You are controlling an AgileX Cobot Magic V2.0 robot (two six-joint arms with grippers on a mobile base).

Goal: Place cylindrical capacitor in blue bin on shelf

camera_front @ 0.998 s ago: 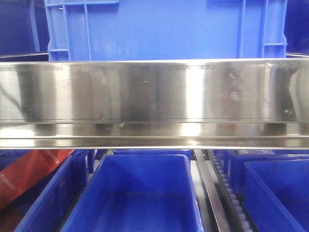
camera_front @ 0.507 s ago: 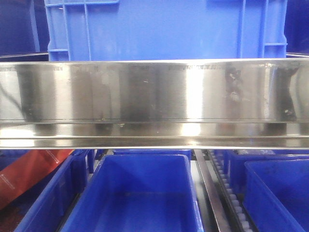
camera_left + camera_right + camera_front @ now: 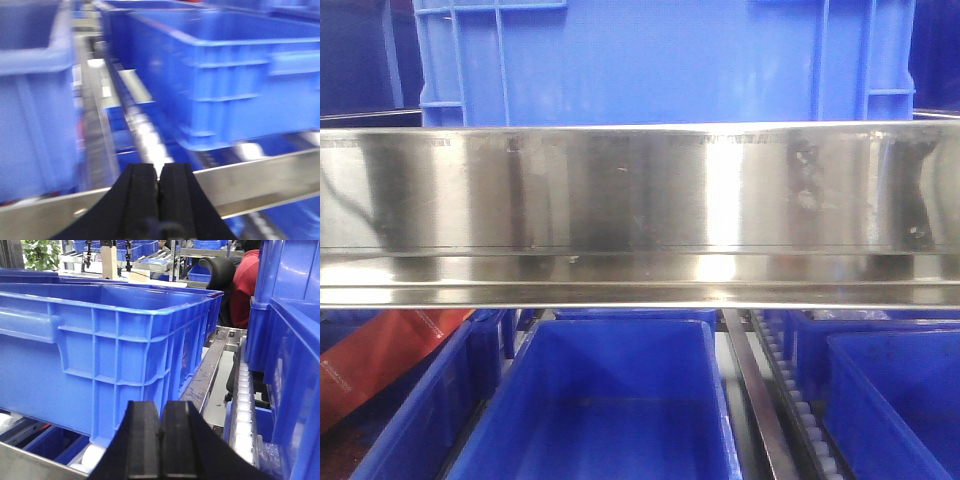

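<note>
The cylindrical capacitor is out of view in every frame. The shelf's shiny steel front rail [image 3: 640,190] runs across the front view. An open blue bin [image 3: 610,400] sits below it at centre, and a large blue crate [image 3: 660,60] stands on the tier above. In the blurred left wrist view, my left gripper [image 3: 159,167] is shut with its black pads pressed together, just before a steel rail [image 3: 260,180] and a blue crate [image 3: 240,75]. My right gripper [image 3: 161,405] is also shut, with nothing showing between its pads, close in front of a blue crate [image 3: 100,340].
More blue bins flank the centre one, at the right [image 3: 900,400] and at the left, where one holds a red-orange bag [image 3: 380,350]. A white roller track [image 3: 244,405] runs beside the right crate. A person in red [image 3: 245,280] stands behind the shelving.
Only faint reflections on the steel rail shift; the bins and shelf stay where they were.
</note>
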